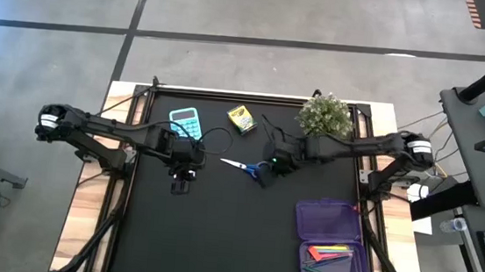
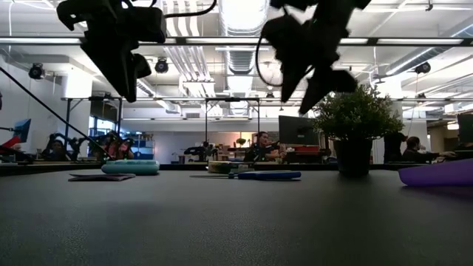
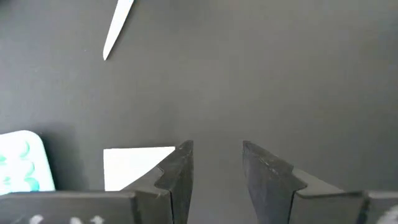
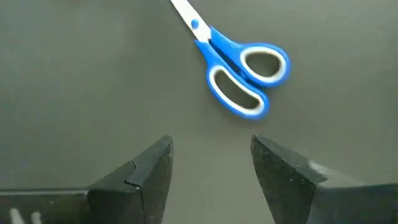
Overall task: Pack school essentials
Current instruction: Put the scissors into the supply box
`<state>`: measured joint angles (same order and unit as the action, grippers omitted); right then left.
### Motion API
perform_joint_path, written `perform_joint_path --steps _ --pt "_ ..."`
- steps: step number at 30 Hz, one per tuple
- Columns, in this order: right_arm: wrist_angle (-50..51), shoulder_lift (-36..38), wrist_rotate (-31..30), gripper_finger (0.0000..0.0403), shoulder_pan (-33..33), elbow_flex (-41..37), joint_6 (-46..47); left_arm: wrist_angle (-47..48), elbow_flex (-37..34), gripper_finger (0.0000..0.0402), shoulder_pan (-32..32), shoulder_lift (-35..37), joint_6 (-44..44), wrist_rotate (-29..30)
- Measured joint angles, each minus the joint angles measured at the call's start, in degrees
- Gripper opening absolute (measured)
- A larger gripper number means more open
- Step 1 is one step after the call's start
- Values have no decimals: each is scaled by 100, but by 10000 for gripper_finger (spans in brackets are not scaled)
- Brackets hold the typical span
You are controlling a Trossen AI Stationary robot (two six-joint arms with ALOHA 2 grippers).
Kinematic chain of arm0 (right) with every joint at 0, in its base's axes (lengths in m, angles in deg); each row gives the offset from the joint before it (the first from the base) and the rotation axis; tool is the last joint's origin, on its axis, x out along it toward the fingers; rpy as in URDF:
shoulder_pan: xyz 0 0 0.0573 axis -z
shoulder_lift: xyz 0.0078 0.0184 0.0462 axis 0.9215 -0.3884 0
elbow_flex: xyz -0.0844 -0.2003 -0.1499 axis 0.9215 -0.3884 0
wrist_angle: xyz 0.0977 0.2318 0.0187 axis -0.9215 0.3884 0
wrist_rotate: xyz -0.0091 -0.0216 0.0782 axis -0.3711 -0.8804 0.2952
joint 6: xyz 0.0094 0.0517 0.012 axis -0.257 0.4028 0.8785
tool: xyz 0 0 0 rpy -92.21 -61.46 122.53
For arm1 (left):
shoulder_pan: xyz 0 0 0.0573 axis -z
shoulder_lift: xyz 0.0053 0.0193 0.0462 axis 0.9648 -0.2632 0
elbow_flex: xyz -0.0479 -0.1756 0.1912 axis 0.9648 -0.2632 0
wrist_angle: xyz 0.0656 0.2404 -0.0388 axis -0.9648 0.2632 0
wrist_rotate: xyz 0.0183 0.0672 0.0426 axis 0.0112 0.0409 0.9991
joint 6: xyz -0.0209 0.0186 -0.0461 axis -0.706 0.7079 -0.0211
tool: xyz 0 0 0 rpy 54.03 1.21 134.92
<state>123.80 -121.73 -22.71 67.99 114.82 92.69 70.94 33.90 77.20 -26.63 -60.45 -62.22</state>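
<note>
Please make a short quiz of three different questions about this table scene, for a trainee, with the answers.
1. True or false: the blue-handled scissors lie inside the translucent purple plastic case.
2. Which gripper hovers nearest the scissors? A. left gripper B. right gripper
3. Fill in: the small yellow crayon box lies between the teal calculator and the bushy green potted ____.

Key: 1 false, they lie on the black table mat. 2 B. 3 plant.
</note>
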Motion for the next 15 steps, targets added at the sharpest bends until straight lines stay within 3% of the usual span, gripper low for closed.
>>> perform_joint_path --steps 4,10,15 --pt "-440 -402 278 227 227 0 -293 2 -2 118 0 6 84 0" --pt "-568 -1123 230 274 422 377 -1365 99 -2 118 -26 7 209 11" --pt "-587 -1724 95 287 525 799 -2336 214 -4 118 -61 7 295 24"
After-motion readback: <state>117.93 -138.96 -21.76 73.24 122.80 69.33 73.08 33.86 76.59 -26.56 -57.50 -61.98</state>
